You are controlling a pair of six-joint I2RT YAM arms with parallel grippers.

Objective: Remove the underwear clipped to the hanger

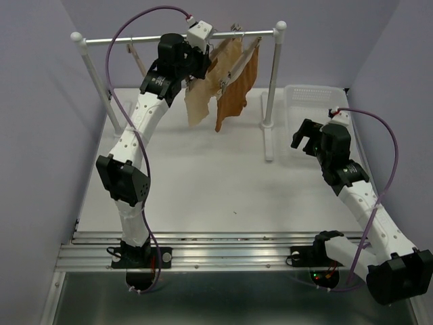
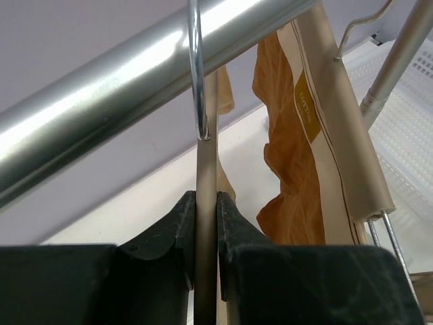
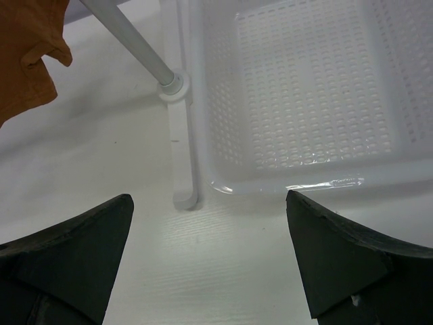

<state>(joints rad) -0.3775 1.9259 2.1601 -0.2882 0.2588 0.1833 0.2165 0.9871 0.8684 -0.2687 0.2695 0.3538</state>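
The pale beige underwear point(image 1: 198, 105) hangs from the rail point(image 1: 122, 40) at the back, next to a darker orange-brown garment point(image 1: 238, 91). My left gripper point(image 1: 195, 68) is raised to the rail and hides most of the underwear's hanger. In the left wrist view my left gripper point(image 2: 206, 200) is shut on the hanger's light-wood bar point(image 2: 206, 149), seen edge-on. Its metal hook point(image 2: 196, 68) sits over the rail point(image 2: 101, 95). A strip of pale cloth point(image 2: 226, 95) shows behind the bar. My right gripper point(image 1: 306, 135) is open and empty, well above the table point(image 3: 210, 271).
The orange-brown garment point(image 2: 291, 176) hangs on its own wooden hanger point(image 2: 331, 101) just right of my left gripper. A white perforated basket point(image 1: 312, 98) point(image 3: 311, 88) stands at the back right beside the rack's right post and foot point(image 3: 179, 135). Another hook hangs on the rail at left point(image 1: 135, 57).
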